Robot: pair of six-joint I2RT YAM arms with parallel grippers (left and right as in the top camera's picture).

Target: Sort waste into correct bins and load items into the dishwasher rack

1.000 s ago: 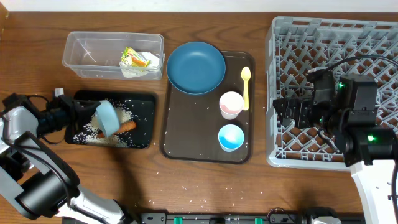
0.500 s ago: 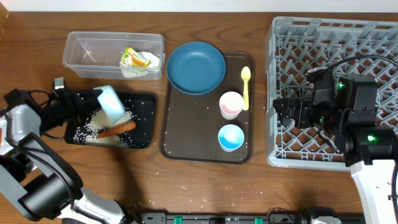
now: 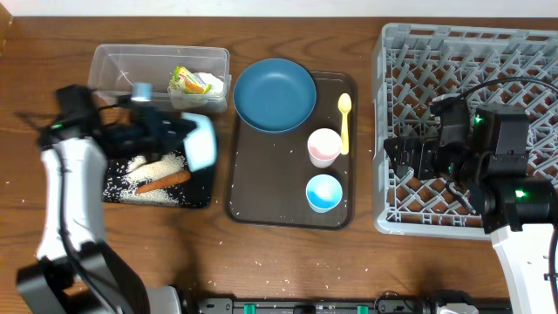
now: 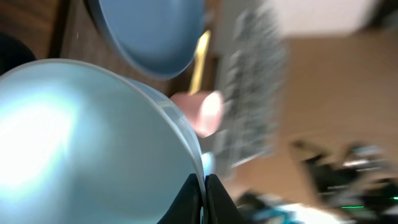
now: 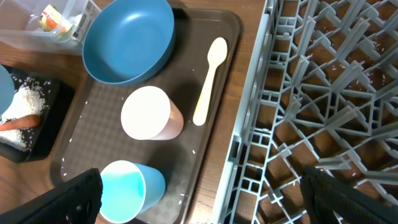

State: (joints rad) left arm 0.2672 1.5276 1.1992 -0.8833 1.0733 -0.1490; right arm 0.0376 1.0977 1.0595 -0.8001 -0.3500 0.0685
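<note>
My left gripper point(image 3: 187, 133) is shut on the rim of the light blue bowl point(image 3: 201, 141) and holds it tilted above the right edge of the black tray point(image 3: 203, 196). In the left wrist view the bowl point(image 4: 81, 143) fills the lower left of the frame, with my fingers point(image 4: 212, 200) pinching its rim. Rice point(image 3: 157, 166) and the orange stick point(image 3: 164, 181) lie in the black tray. The tissue with its wrapper point(image 3: 192, 85) is in the clear tub point(image 3: 122, 74). The blue plate point(image 3: 275, 94), yellow spoon point(image 3: 343, 122), pink cup point(image 3: 324, 146) and blue cup point(image 3: 323, 192) are on the brown tray point(image 3: 261, 201). My right gripper point(image 3: 394, 157) is open and empty over the rack's point(image 3: 471, 52) left edge.
The right wrist view shows the plate point(image 5: 127, 40), spoon point(image 5: 208, 81), pink cup point(image 5: 149, 112) and blue cup point(image 5: 127, 190) left of the rack wall point(image 5: 249, 143). Loose rice grains lie on the table in front of the trays.
My left gripper has swung right with the bowl, from over the black tray's left part to its right edge. The right arm has not moved.
</note>
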